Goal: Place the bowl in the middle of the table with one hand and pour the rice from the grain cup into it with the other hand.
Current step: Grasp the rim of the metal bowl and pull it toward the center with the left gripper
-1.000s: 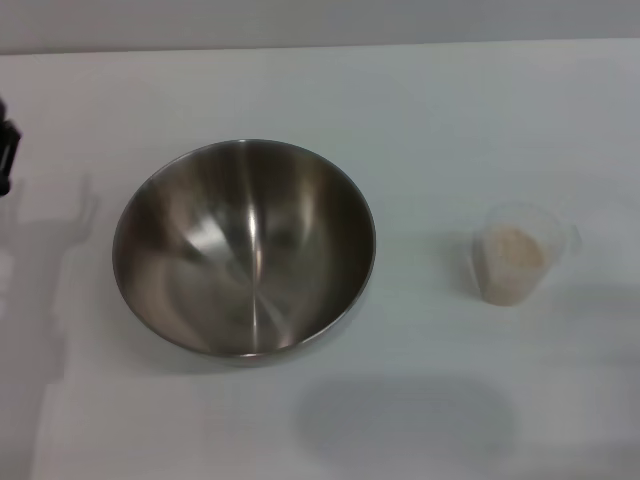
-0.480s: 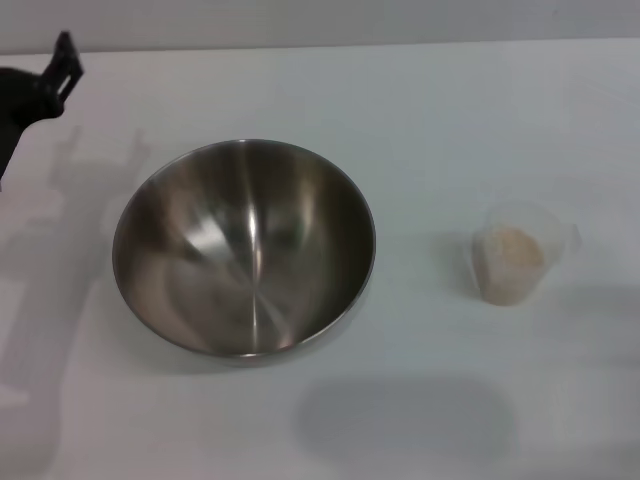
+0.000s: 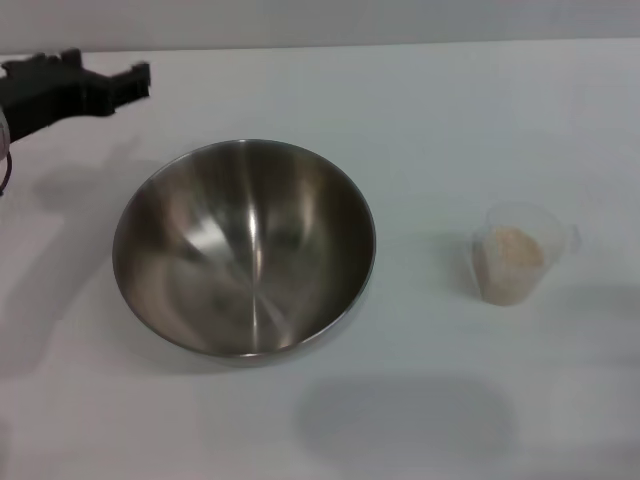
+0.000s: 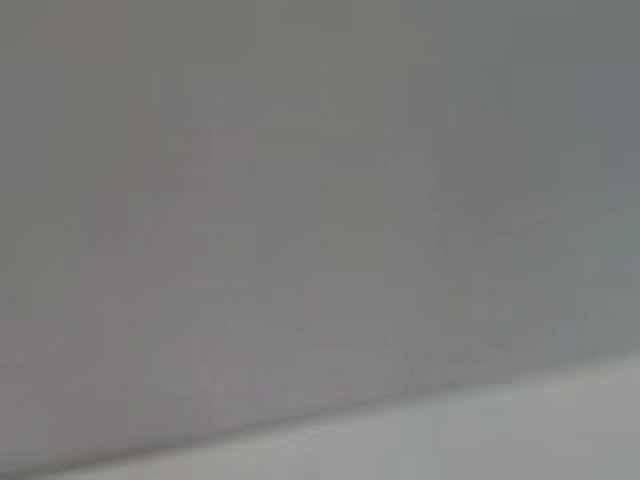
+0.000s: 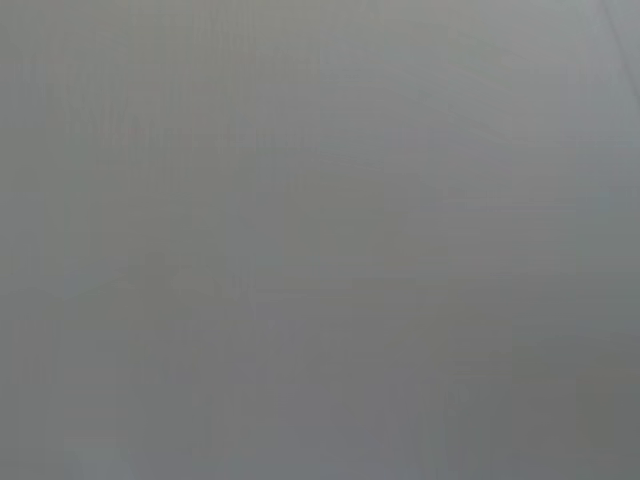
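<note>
The steel bowl (image 3: 244, 247) sits upright and has nothing in it, left of the middle of the white table (image 3: 420, 130). Well to its right stands the clear grain cup (image 3: 518, 253), upright, with beige rice (image 3: 514, 247) inside. My left gripper (image 3: 108, 68) hangs over the far left corner, behind and to the left of the bowl. Its black fingers are spread open and hold nothing. It touches neither bowl nor cup. The right gripper is out of sight. Both wrist views give only bare grey surfaces, with a slanted edge across the left one.
The table's far edge (image 3: 320, 46) runs along the top of the head view, with a grey wall behind it. A soft shadow (image 3: 405, 415) lies on the tabletop near the front.
My left gripper has come in from the left edge, moving up and to the right over the far left corner. Bowl and cup have stayed in place.
</note>
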Controlling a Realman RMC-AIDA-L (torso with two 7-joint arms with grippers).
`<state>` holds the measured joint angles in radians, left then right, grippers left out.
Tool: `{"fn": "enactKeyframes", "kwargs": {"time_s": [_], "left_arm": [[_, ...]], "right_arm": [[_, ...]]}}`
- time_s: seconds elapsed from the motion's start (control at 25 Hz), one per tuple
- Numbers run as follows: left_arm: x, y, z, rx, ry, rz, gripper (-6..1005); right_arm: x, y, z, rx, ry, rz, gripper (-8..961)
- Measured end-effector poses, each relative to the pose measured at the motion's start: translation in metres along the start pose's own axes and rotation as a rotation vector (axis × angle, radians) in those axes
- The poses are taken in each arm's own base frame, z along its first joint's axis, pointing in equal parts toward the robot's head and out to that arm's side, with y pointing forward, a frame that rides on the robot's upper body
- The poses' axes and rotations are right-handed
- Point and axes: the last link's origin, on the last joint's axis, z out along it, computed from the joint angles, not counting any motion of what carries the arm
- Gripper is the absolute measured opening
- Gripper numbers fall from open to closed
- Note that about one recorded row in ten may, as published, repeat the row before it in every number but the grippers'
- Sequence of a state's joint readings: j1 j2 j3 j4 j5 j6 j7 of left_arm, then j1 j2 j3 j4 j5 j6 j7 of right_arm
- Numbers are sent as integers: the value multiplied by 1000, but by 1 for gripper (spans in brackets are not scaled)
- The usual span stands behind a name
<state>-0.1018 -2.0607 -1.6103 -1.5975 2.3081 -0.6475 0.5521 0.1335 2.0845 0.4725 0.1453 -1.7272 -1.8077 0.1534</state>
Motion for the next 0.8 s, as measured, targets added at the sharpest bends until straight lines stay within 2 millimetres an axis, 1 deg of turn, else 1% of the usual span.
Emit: {"fn": "enactKeyframes", "kwargs": {"time_s": [0.04,0.08,0.24,0.48,0.64,0.8], "left_arm": [[1,-1,-1,-41,-70,7,818],[1,-1,-1,-41,-70,7,818],[-6,-7,-6,-89,-185,0,816],[-14,-5,-14,-120,-237,4,813],[-22,-1,-16,-152,-293,18,802],[-27,-1,-16,-157,-305,27,787]], "right_arm": [[0,0,0,0,0,-2,816],[0,0,0,0,0,-2,816],[0,0,0,-1,1,-3,816],[-1,0,0,-1,-3,-2,816],[-1,1,0,-2,-7,1,817],[-1,2,0,-5,-6,4,817]]}}
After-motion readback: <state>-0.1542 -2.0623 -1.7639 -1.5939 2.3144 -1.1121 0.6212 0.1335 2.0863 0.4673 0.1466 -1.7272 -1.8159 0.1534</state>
